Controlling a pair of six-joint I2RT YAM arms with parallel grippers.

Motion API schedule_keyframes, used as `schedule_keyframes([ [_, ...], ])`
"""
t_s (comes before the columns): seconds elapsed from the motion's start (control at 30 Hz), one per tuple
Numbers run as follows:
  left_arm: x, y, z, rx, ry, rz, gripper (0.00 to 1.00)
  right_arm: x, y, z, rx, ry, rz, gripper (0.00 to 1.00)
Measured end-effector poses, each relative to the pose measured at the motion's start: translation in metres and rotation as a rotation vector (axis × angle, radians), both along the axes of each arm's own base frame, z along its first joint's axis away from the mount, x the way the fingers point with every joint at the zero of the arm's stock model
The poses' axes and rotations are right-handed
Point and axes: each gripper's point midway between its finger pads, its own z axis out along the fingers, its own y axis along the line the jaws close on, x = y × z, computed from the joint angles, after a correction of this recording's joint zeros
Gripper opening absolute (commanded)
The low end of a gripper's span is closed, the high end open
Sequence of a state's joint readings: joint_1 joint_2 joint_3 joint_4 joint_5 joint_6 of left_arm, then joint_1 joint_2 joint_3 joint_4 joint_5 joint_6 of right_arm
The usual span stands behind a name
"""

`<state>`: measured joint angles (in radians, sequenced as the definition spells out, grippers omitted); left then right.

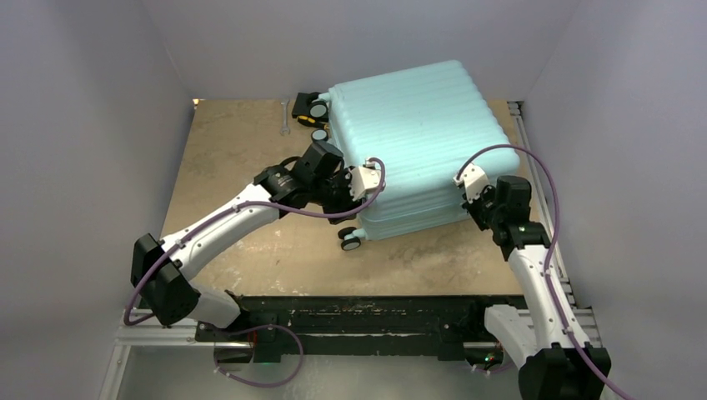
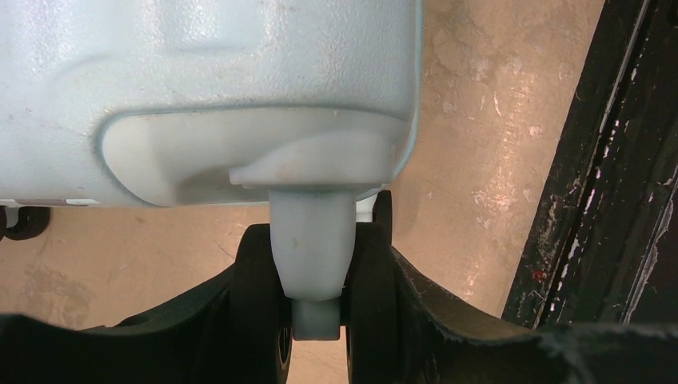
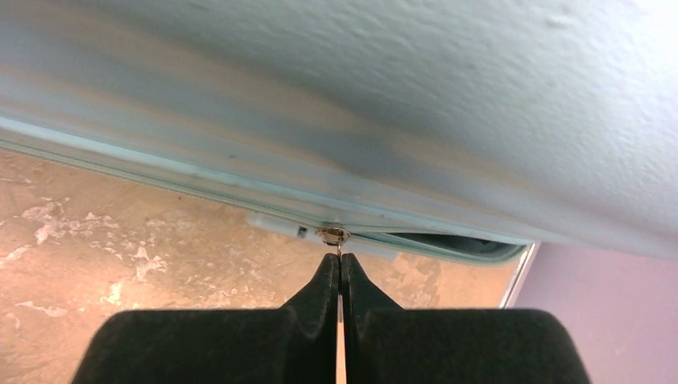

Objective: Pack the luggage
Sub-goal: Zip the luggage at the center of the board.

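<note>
The luggage (image 1: 417,142), a pale mint ribbed hard-shell suitcase, lies flat at the back middle of the table with its lid down. My left gripper (image 1: 360,182) is at its near left corner, shut on a caster (image 2: 314,248): the pale stem sits clamped between the fingers. Another wheel (image 1: 351,240) shows below that corner. My right gripper (image 1: 467,179) is at the near right side, shut on the small metal zipper pull (image 3: 334,236). Right of the slider the zip gapes over a dark slit (image 3: 448,242).
A black and yellow object (image 1: 302,111) lies behind the suitcase at the back left. A black rail (image 1: 350,312) runs along the table's near edge and a metal track (image 1: 534,167) along its right side. Grey walls close in left, right and behind.
</note>
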<state>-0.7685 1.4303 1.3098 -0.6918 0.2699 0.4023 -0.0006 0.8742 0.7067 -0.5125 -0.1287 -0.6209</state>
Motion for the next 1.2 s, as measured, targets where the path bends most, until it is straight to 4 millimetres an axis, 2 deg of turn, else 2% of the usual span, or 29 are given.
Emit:
schedule_keyframes([
  [0.17,0.0,0.004,0.001,-0.005,-0.016,0.011,0.0,0.001,-0.016,0.002,-0.004,-0.015,-0.077,0.0],
  [0.37,-0.001,0.02,0.002,-0.019,0.011,0.04,0.0,0.001,-0.06,0.0,0.051,-0.003,-0.206,0.0],
  [0.43,-0.001,0.027,0.003,-0.025,0.026,0.046,0.0,0.002,-0.069,-0.001,0.066,0.005,-0.222,0.0],
  [0.73,-0.009,0.039,0.005,-0.067,0.034,0.018,0.0,0.004,-0.071,-0.006,0.211,0.027,-0.187,0.0],
  [0.9,-0.021,0.056,0.007,-0.064,0.013,0.024,0.0,0.004,-0.064,-0.005,0.298,0.017,-0.136,0.0],
  [1.07,-0.03,0.073,0.034,-0.113,-0.087,0.036,0.0,0.002,-0.069,0.0,0.314,-0.02,-0.116,0.0],
  [1.2,-0.041,0.095,0.041,-0.101,-0.123,0.085,0.0,-0.001,-0.072,0.003,0.298,-0.048,-0.112,0.0],
])
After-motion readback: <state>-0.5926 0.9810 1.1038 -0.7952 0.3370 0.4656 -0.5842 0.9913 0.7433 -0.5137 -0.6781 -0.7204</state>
